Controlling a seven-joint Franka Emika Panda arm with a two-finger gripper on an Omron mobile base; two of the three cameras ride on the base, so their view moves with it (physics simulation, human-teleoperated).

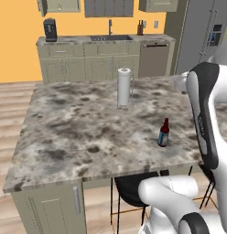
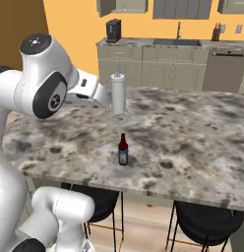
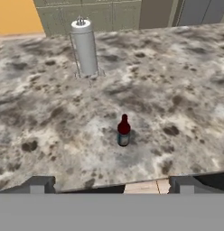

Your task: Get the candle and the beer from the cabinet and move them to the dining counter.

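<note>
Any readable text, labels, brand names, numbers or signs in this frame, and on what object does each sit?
No text reads in any view.
beer: its label shows as a coloured band, too small and blurred to read.
coffee machine: no legible marking.
paper-towel roll: plain white, no print.
dining counter: mottled marble, no signs.

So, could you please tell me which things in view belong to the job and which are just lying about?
Part of the job:
- beer, upright on the dining counter
- gripper, open, above the counter's near edge

Just lying about:
- paper-towel roll
- coffee machine
- black stools
</note>
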